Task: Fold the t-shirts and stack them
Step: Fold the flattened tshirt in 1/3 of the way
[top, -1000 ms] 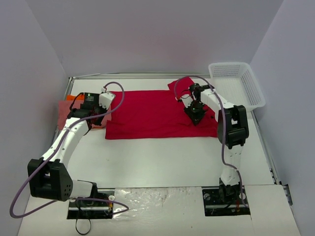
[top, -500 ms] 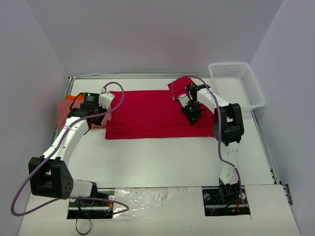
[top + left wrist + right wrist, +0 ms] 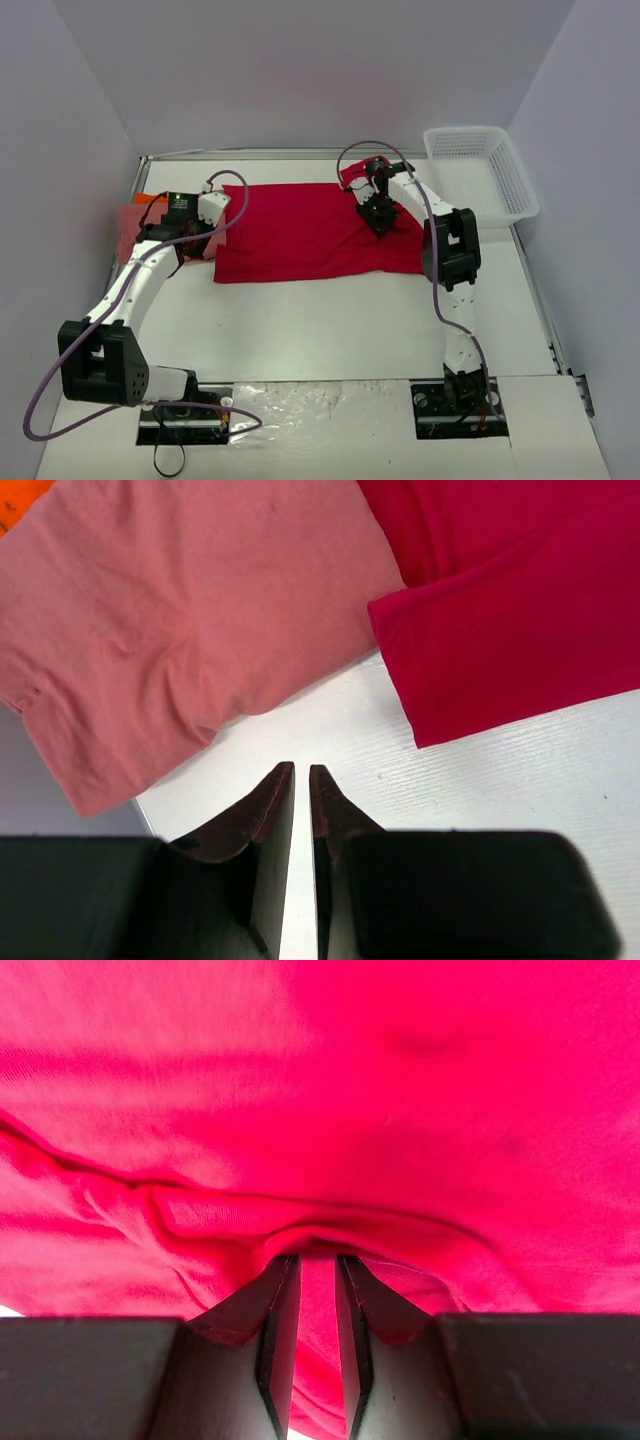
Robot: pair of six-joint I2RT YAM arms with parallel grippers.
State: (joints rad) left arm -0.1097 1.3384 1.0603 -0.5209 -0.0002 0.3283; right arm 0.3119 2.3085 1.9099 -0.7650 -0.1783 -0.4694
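Observation:
The bright red t-shirt (image 3: 300, 230) lies spread flat across the middle of the table. My right gripper (image 3: 378, 215) sits on its far right part, and in the right wrist view the gripper (image 3: 318, 1257) is shut on a pinched fold of the red cloth (image 3: 320, 1080). The salmon pink t-shirt (image 3: 130, 230) lies folded at the left edge, with a bit of the orange t-shirt (image 3: 152, 198) showing behind it. My left gripper (image 3: 205, 238) hovers between the pink and red shirts. In the left wrist view this gripper (image 3: 302, 770) is shut and empty over bare table, with pink cloth (image 3: 180, 610) on the left and red cloth (image 3: 520, 610) on the right.
A white mesh basket (image 3: 480, 170) stands at the far right corner. The table's raised rim (image 3: 140, 180) runs close behind the pink shirt on the left. White table surface (image 3: 320, 320) lies between the red shirt and the arm bases.
My right gripper has moved toward the far left over the red shirt, dragging its right edge inward. The left arm has hardly moved.

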